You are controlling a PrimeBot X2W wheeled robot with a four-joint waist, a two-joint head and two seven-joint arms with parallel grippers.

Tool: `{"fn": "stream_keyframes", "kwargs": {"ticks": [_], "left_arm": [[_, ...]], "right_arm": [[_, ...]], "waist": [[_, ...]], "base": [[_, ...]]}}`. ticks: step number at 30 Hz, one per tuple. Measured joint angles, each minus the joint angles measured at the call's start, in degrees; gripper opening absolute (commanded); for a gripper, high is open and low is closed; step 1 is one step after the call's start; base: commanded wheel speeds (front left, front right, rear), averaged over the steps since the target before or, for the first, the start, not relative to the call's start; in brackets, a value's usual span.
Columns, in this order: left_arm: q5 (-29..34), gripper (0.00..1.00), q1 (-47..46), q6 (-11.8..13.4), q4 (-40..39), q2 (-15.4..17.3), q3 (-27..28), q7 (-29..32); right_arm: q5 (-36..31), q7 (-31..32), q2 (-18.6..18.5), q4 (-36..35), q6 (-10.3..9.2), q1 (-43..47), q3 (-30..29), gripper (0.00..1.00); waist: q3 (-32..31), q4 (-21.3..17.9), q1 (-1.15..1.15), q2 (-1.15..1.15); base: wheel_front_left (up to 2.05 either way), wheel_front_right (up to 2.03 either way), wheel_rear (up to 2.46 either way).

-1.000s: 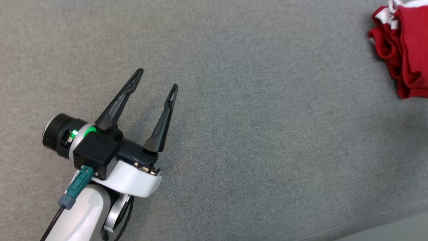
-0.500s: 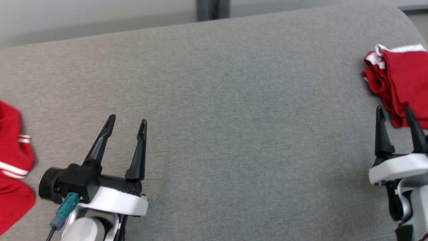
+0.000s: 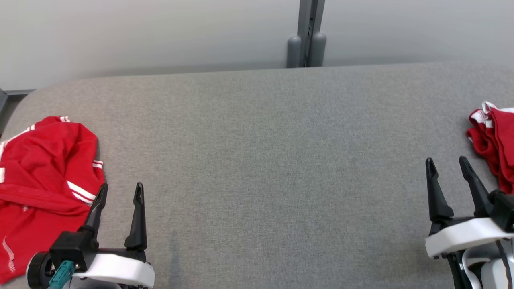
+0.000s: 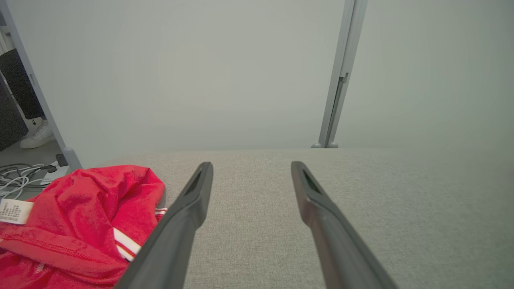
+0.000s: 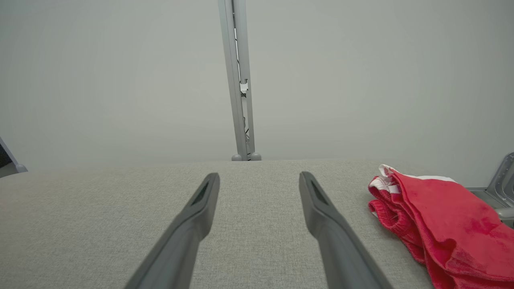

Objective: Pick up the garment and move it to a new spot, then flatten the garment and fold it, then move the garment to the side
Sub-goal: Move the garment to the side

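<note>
Garment (image 3: 44,172), red with white stripes, crumpled at far-left edge of tabletop (image 3: 261,160), long axis running near-to-far, heading indistinct, just beside my left fingers (image 3: 137,212), released and empty, right fingers (image 3: 435,192) likewise spread, folded red garment (image 3: 492,144) just right of them.

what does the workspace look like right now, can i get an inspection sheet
surface: grey fabric top, flat
job's things: crumpled red garment at the left edge; bunched red garment at the right edge
clutter: nothing seen
grippers: left gripper open, by the crumpled garment; right gripper open, by the bunched one; both hold nothing
cables: teal-plugged cable at the left wrist; loose cables on the floor, far left
surroundings: pale wall, grey post, white shoe on the floor
</note>
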Motion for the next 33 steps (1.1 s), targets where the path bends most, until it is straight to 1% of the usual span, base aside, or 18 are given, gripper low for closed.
{"fn": "stream_keyframes", "kwargs": {"ticks": [7, 16, 22, 33], "left_arm": [[-0.7, 1.00, 2.9, 0.1, 0.6, 0.4, -0.1, 0.4], [-0.9, 1.00, 5.3, 0.4, 0.3, 1.2, -0.8, 1.6], [-0.9, 1.00, 6.3, 0.6, 0.0, 1.4, -1.6, 2.3], [-1.1, 1.00, 6.8, 0.6, -0.1, 1.5, -2.5, 2.9]], "right_arm": [[-0.2, 3.1, 0.6, -4.7, 0.00, 5.8, 0.0, 1.00], [-0.3, 5.6, 1.0, -9.0, 0.00, 11.8, -0.8, 1.00], [-0.4, 6.9, 1.2, -10.7, 0.00, 14.0, -1.0, 1.00], [-0.4, 7.9, 1.4, -12.7, 0.00, 14.8, -0.5, 1.00]], "waist": [[-3.7, 1.4, 0.00, 0.00], [-7.1, 1.1, 0.00, 0.00], [-8.4, 0.7, 0.00, 0.00], [-8.6, 1.0, 0.00, 0.00]], "base": [[0.00, 0.00, 0.00], [0.00, 0.00, 0.00], [0.00, 0.00, 0.00], [0.00, 0.00, 0.00]]}}
